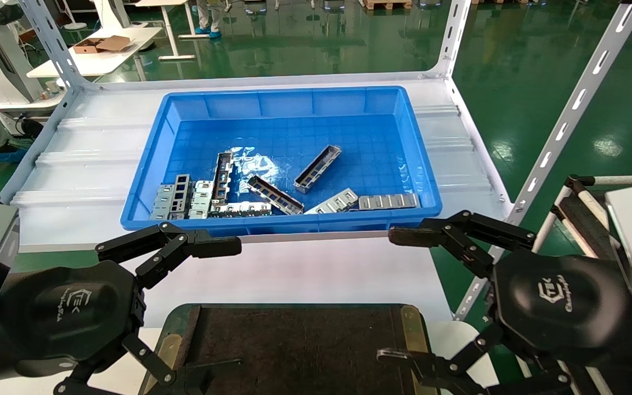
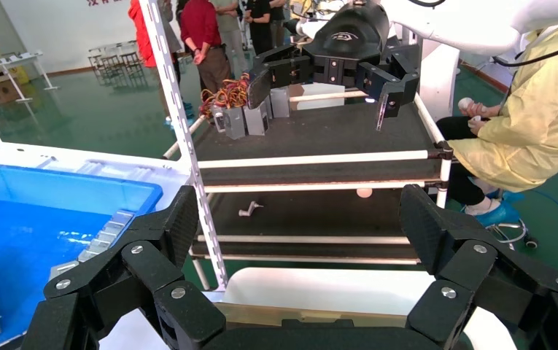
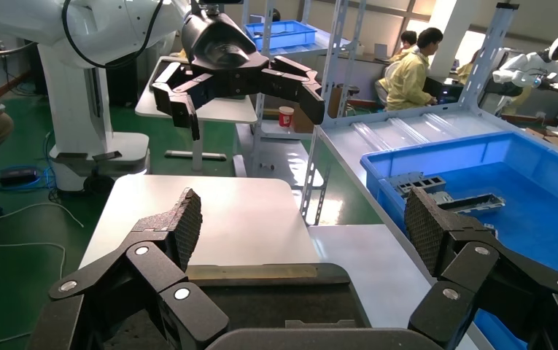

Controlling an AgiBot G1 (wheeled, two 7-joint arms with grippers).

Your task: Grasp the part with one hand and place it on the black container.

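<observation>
Three silver trough-shaped parts with dark slotted insides lie in the blue bin point(image 1: 146, 181): one point(image 1: 317, 168) right of the middle, one point(image 1: 275, 195) in front of it, one point(image 1: 223, 176) to the left. The black container point(image 1: 294, 345), with brass side strips, sits on the white table nearest me, below the bin. My left gripper point(image 1: 220, 312) is open and empty over the container's left end. My right gripper point(image 1: 393, 296) is open and empty over its right end. The wrist views show the open jaws, left gripper point(image 2: 299, 219) and right gripper point(image 3: 305, 219), and the container point(image 3: 276, 292).
Flat silver strips with square windows point(image 1: 176, 197) point(image 1: 388, 201) lie along the bin's near wall. The bin stands on a white shelf with slotted metal uprights point(image 1: 563, 126) at its corners. A cart with black shelves point(image 2: 319, 131) stands to the right.
</observation>
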